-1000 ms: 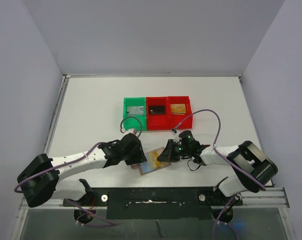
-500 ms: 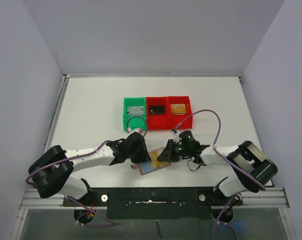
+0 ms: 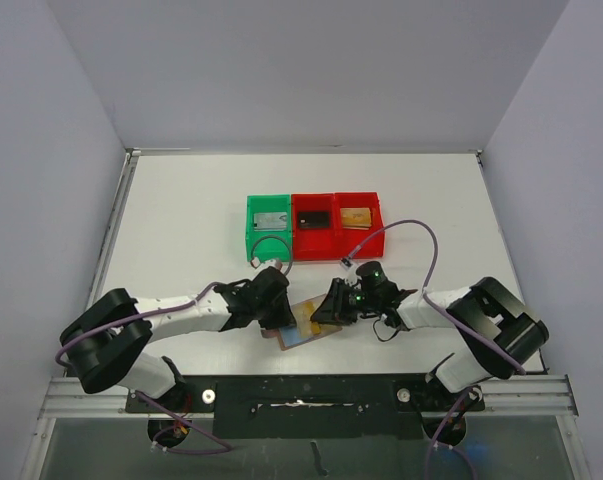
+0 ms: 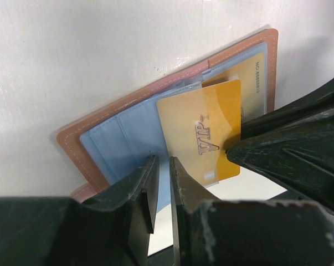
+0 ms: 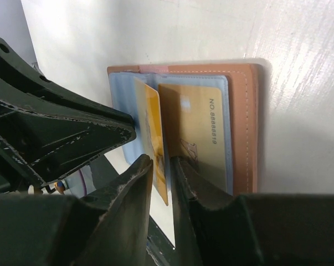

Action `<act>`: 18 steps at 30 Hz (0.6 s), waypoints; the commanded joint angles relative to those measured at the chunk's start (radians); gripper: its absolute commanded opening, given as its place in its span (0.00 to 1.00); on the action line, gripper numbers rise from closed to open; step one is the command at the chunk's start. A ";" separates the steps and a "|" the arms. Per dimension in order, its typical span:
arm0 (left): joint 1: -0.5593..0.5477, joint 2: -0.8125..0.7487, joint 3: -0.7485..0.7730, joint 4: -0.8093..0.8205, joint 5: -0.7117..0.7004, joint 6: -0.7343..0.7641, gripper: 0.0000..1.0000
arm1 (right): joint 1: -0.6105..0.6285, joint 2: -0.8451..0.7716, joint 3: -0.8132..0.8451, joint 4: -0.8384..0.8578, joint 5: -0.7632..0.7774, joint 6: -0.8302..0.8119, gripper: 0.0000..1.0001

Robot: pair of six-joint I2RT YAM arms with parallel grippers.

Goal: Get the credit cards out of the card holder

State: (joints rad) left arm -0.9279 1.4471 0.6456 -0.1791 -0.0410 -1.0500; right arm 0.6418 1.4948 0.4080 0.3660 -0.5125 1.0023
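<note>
Because the gold plastic card embossed VIP (image 4: 203, 133) stands tilted up out of its pocket and is not flat, my main worry is that it drops back or skids off sideways. The right gripper (image 5: 161, 166) straddles its edge, but I cannot tell whether those jaws are biting or just loosely flanking it. The left gripper (image 4: 161, 166) has its fingers drawn almost together, 1 slim gap showing over the light-blue lining, and I cannot tell if it pinches anything. If it fails to pin the small flat brown leather-like card holder (image 3: 306, 325), any pull would probably drag the whole holder across the white table (image 3: 181, 220). The 2 grippers are also crowded tip to tip, so a bump is possible, and the 2nd gold numbered card (image 5: 197, 133) could ride out too. In the top view the holder lies open, lining up, near the front edge between both grippers, at 6 o'clock from the red and green plastic bins (image 3: 314, 225). Its long axis runs roughly from 8 o'clock to 2 o'clock.
</note>
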 commanded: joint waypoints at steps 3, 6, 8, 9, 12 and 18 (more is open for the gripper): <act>-0.002 0.007 -0.047 -0.065 -0.045 0.022 0.15 | -0.004 0.048 0.035 0.075 -0.055 -0.032 0.23; 0.000 0.007 -0.045 -0.067 -0.046 0.022 0.14 | -0.004 0.068 0.040 0.107 -0.077 -0.034 0.23; -0.001 0.006 -0.044 -0.070 -0.048 0.024 0.14 | -0.004 0.079 0.040 0.122 -0.085 -0.033 0.22; 0.000 0.005 -0.043 -0.073 -0.051 0.022 0.14 | -0.004 0.084 0.039 0.126 -0.087 -0.033 0.22; 0.000 -0.001 -0.041 -0.078 -0.054 0.022 0.14 | -0.004 0.096 0.033 0.151 -0.101 -0.027 0.16; 0.000 -0.018 -0.041 -0.092 -0.059 0.022 0.14 | -0.008 0.084 0.016 0.163 -0.096 -0.023 0.05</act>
State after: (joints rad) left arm -0.9279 1.4372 0.6342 -0.1684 -0.0448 -1.0504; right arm 0.6415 1.5951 0.4217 0.4713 -0.6052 0.9890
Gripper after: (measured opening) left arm 0.145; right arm 0.076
